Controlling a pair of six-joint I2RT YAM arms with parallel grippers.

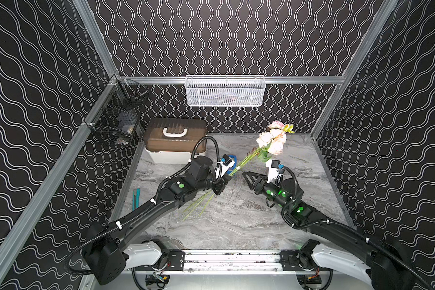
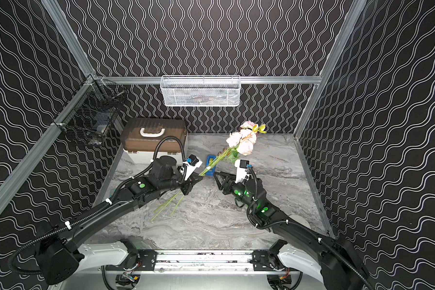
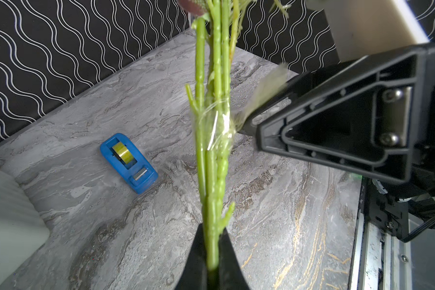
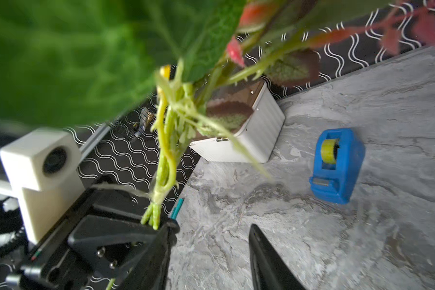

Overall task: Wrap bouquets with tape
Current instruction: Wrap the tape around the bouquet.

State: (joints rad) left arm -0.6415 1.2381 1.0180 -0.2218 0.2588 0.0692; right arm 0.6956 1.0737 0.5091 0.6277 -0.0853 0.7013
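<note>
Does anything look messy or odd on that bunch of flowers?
Yes: the clear tape band round the pale pink bouquet's green stems is crumpled, and a loose tail sticks out toward the right gripper.

A slim bouquet of pale pink and cream blooms (image 1: 260, 150) tilts in mid-air, a clear tape band (image 3: 217, 130) around its green stems, near a blue plastic tape dispenser (image 3: 129, 163) sitting on the marbled grey tabletop (image 3: 86, 213).

Both arms reach inward, elbows bent, with the grippers tip to tip and near each other. The left gripper (image 3: 212, 263) is clamped on the bouquet (image 3: 212, 163) stems. The right gripper (image 1: 246, 178) points toward it, jaws parted.
</note>
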